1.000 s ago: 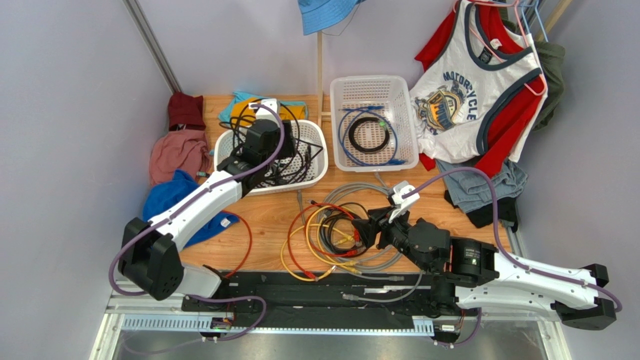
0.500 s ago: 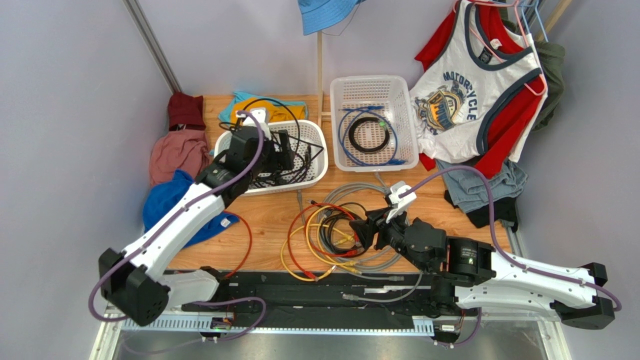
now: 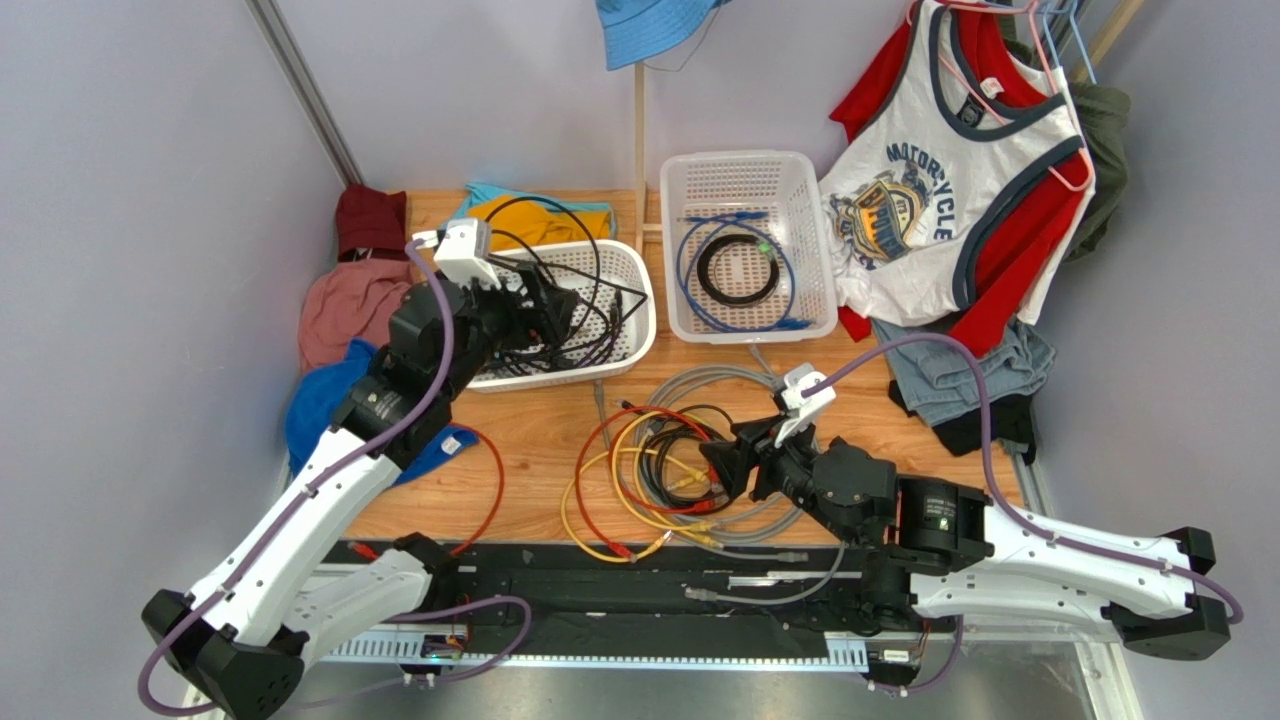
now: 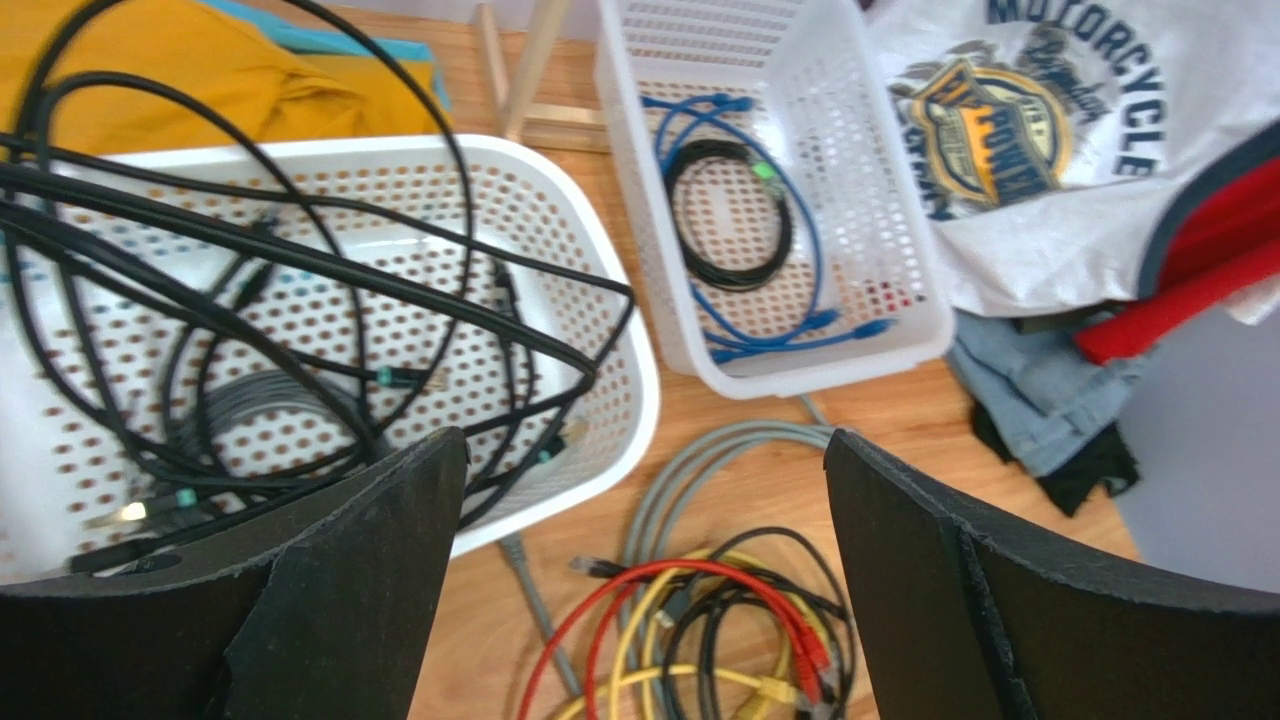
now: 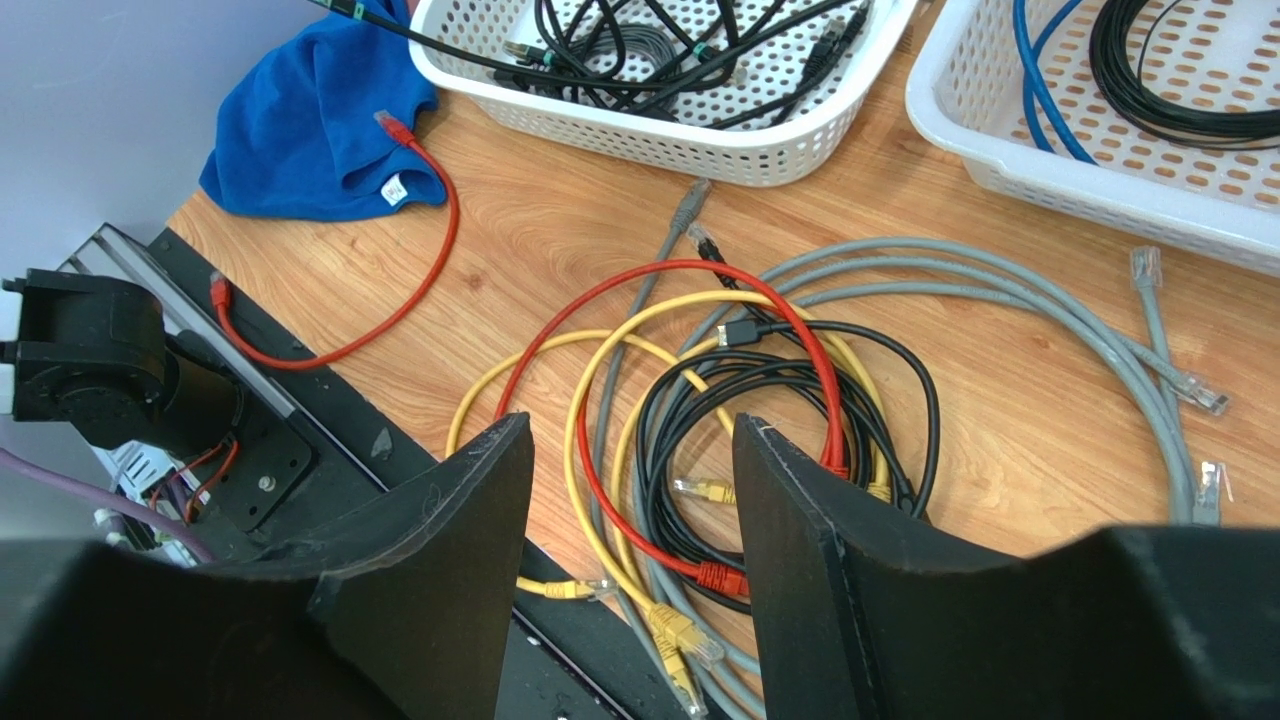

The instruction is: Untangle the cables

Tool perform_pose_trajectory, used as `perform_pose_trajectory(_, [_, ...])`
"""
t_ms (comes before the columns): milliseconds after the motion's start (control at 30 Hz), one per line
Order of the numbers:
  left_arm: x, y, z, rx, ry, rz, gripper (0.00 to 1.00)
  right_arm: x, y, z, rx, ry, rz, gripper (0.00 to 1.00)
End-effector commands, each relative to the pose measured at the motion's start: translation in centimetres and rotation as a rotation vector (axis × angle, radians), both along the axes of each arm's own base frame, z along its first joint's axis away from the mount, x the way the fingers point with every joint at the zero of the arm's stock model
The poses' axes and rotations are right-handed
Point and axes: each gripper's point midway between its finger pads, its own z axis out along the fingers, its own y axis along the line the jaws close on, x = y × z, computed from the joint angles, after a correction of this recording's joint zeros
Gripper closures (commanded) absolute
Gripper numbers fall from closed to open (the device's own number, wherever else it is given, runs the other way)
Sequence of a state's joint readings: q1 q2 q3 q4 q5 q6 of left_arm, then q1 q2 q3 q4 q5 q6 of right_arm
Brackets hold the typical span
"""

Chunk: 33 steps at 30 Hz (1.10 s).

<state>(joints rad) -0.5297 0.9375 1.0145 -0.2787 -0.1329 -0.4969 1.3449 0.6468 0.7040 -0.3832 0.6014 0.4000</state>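
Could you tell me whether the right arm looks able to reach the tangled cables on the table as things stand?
Probably yes: the right gripper hangs just over the tangled cables with its jaws apart, and nothing lies between them.

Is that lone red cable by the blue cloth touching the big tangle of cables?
Apart. The right wrist view shows bare table between the red cable and the nearest yellow loop of the tangle.

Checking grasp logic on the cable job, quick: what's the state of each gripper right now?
Left gripper: open wide, holding nothing.
Right gripper: open, nothing held, above the cables.
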Motion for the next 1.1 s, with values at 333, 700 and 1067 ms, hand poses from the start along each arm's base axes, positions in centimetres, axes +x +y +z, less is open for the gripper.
perform_pose_trajectory(333, [-5.8,-2.2,-2.6,0.085,0.081,-0.055,0.02,-2.2,4.3,-7.9,-0.033,0.156,0.13,0.47])
perform_pose_trajectory(700, [-7.2,-1.0,-8.2,0.093,0.201,-0.016,0.01,-11.6,15.0,-5.2,0.055,0.123,0.659,0.25])
perform_pose_trajectory(1067, [-4.5,-4.6,-3.7,0.18,0.186,-0.093,0.01,-15.1,21.1,-4.8,-0.022,-0.055,0.784,0.1])
